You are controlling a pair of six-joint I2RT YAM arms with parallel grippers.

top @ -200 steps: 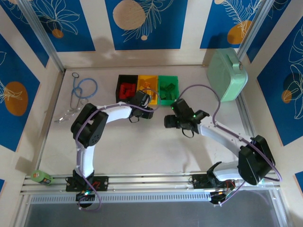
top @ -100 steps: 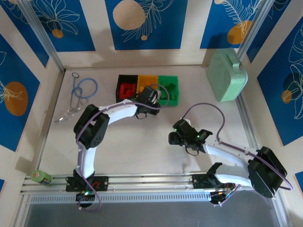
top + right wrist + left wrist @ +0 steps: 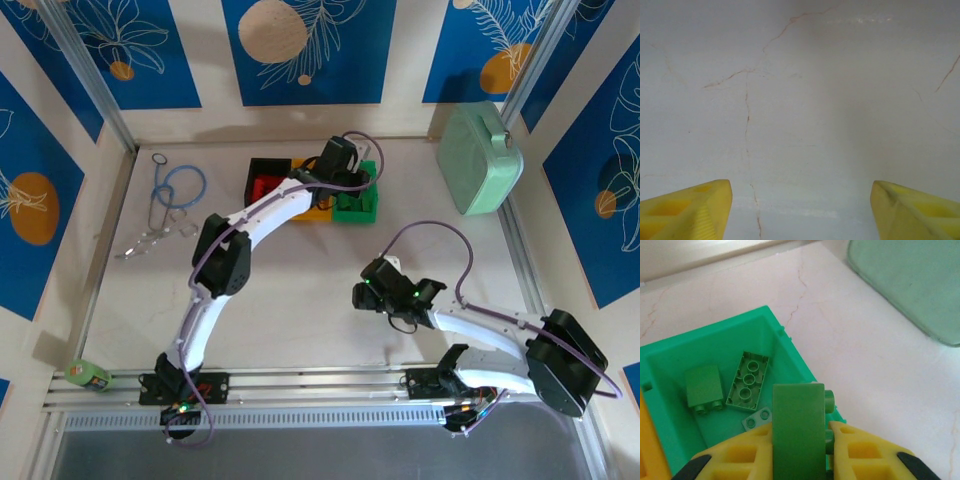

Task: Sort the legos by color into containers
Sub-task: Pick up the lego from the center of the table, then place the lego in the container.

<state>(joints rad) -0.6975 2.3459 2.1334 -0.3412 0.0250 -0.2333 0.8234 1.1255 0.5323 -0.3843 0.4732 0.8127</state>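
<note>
Left end effector [image 3: 801, 432] grips a green studded plastic brick [image 3: 797, 410], long axis forward, above the green plastic bin [image 3: 705, 347]. Right end effector [image 3: 801, 200] gapes wide.

You're looking down from overhead; wrist cameras are peering close at the table [image 3: 840, 100], left sharing the green bin [image 3: 700, 345].

No word, number or brand mark can be read on anything here. The small green roll [image 3: 87, 374], just off the left end of the aluminium rail [image 3: 320, 378], shows coloured patches too small to read.
</note>
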